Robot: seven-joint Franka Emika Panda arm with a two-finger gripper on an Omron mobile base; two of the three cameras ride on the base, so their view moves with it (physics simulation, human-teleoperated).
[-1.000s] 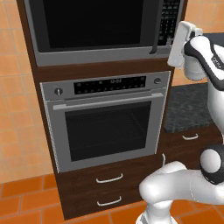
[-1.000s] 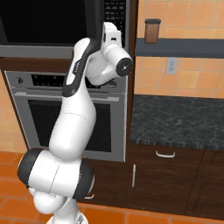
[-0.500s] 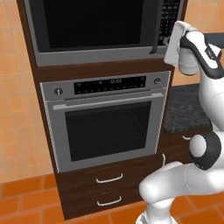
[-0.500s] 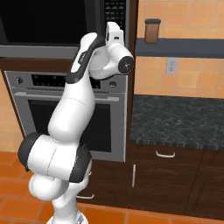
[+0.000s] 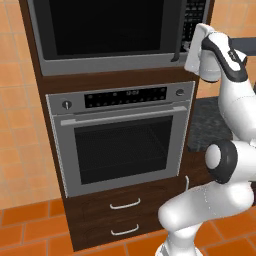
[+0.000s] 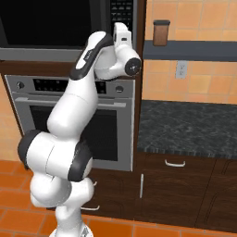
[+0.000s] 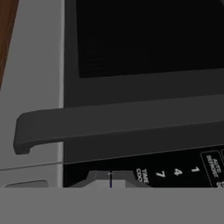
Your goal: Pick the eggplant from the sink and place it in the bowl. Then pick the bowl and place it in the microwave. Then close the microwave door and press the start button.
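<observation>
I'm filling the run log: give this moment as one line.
stage: press start | microwave door: closed | gripper: shut, at the keypad beside the door handle | oven: closed

Orange tiled wall; dark speckled counter

black-glass microwave door, grey steel frame, white-numbered black keypad

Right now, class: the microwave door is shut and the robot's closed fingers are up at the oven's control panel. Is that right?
Not quite. The microwave door is shut, but the closed fingers are at the microwave's keypad, not the oven's control panel; the hand view and left base view show it.
</observation>
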